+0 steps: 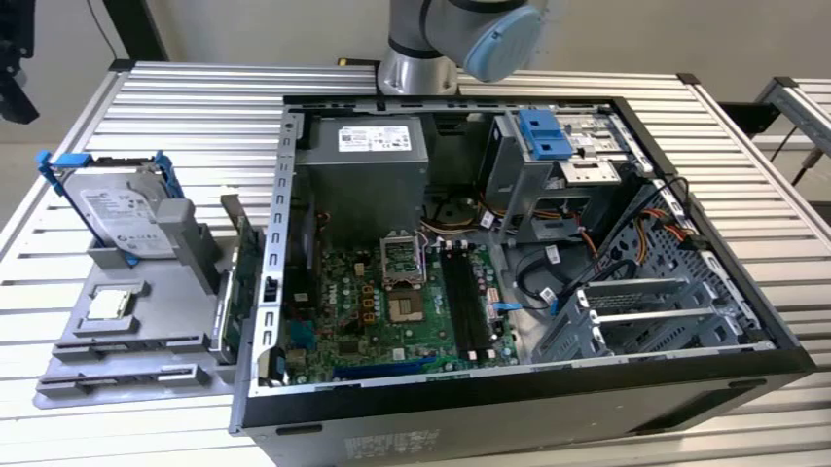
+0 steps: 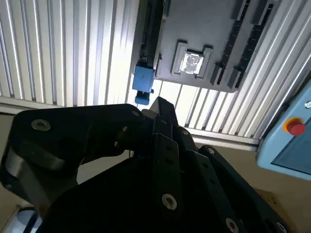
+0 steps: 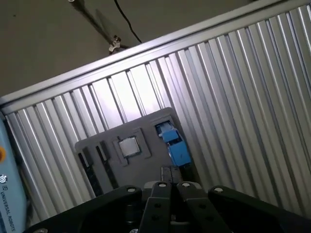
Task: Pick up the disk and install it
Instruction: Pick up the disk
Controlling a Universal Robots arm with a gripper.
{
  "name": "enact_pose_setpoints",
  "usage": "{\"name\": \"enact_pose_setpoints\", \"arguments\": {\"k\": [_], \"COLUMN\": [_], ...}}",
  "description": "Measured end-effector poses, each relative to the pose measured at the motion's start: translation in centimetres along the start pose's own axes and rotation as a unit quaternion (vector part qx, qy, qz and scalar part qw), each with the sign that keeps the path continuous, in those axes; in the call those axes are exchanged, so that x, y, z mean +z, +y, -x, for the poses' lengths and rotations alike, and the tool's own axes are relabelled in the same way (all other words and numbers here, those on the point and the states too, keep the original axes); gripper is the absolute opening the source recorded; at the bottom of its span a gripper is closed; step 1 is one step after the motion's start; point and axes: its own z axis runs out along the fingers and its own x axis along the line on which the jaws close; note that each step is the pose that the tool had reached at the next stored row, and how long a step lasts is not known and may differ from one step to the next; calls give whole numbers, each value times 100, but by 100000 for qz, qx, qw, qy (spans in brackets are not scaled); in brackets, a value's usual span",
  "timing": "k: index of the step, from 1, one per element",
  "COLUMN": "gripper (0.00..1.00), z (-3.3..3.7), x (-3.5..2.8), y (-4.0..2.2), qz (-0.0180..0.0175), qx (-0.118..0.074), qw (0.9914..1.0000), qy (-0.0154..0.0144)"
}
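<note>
Arm (image 1: 418, 60): silver-grey tubular link, pale blue round joint cap (image 1: 504, 44). In the second wrist view, gripper (image 2: 159, 110): matte black housing, black bar linkages, small silver screw heads (image 2: 41, 125) at pivots.

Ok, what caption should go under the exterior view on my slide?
The disk sits in a grey holder beside the open computer case.

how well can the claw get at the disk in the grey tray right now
Probably yes. The disk stands on edge in the grey tray, outside the computer case, with nothing over it. In the first wrist view the claw looks down on its blue bracket with only open air between.
</note>
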Motion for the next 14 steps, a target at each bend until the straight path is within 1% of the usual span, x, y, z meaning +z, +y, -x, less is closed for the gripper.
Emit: {"name": "enact_pose_setpoints", "arguments": {"k": [2, 5, 14], "gripper": [0, 0, 0], "z": [0, 0, 0], "x": [14, 27, 29], "y": [0, 0, 1], "qz": [-104, -126, -130], "qx": [-1792, -4267, -4370], "qw": [99984, 99909, 99904], "qy": [-32, -32, -37]}}
